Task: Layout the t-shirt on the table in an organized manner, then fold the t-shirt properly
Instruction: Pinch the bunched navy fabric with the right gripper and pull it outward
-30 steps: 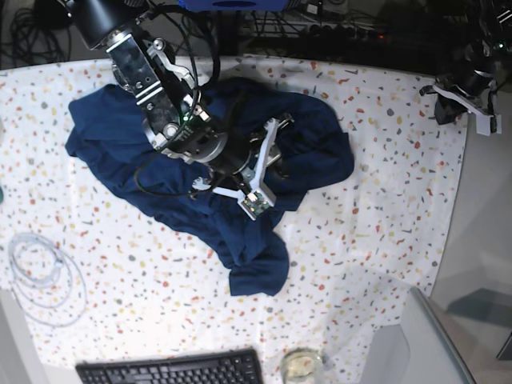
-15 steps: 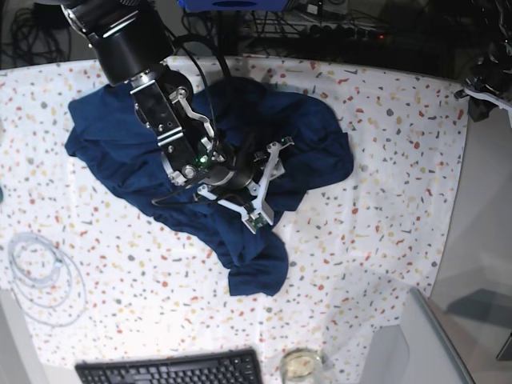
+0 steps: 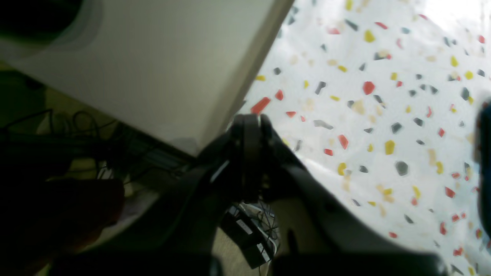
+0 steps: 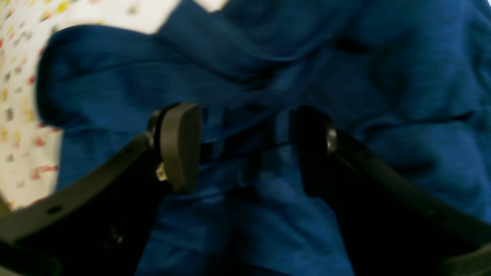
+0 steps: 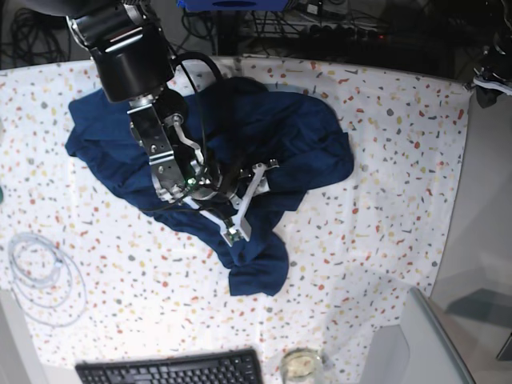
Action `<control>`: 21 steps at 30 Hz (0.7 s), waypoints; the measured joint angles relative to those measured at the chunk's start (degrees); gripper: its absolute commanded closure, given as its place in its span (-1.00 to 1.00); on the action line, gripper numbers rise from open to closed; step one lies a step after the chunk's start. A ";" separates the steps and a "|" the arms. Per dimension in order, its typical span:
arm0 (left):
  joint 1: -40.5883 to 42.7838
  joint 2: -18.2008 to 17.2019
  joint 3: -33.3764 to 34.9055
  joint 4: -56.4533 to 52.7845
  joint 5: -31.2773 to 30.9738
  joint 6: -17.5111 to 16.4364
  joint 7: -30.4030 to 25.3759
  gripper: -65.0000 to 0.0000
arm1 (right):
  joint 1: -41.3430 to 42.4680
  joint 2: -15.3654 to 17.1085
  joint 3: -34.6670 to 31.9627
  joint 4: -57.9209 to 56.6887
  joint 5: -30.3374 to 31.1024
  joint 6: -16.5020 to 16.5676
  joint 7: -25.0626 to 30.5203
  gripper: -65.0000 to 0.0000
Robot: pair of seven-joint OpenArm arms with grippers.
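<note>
Just beneath the right gripper (image 4: pixel 245 149), whose jaws gape wide and empty, the crumpled t-shirt (image 5: pixel 304 144) lies on the table (image 5: pixel 384 216).

You are looking at a worktop (image 5: pixel 384 160) covered in white cloth with red, yellow and grey flecks. A crumpled navy t-shirt (image 5: pixel 312 152) lies across its far middle. A coil of pale cable (image 5: pixel 40 276) rests near the left edge; a black keyboard (image 5: pixel 172 369) and a small glass dish (image 5: pixel 302 365) sit at the near edge.

Keyboard (image 5: pixel 172 370) cut by bottom edge; left hand (image 5: pixel 490 82) mostly out of frame.
</note>
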 measured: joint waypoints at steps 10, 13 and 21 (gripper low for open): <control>0.00 0.13 0.02 0.22 -0.02 -0.09 0.00 1.00 | 4.85 -0.20 -0.22 -0.81 6.40 0.02 -0.22 0.95; 0.00 0.07 0.02 0.22 -0.02 -0.09 0.00 1.00 | 7.85 -0.15 -0.20 -1.29 6.60 0.00 -0.22 1.00; -0.02 0.13 0.02 0.26 -0.02 -0.09 -0.02 1.00 | 13.46 -0.02 -0.20 -12.72 6.45 0.00 5.29 1.00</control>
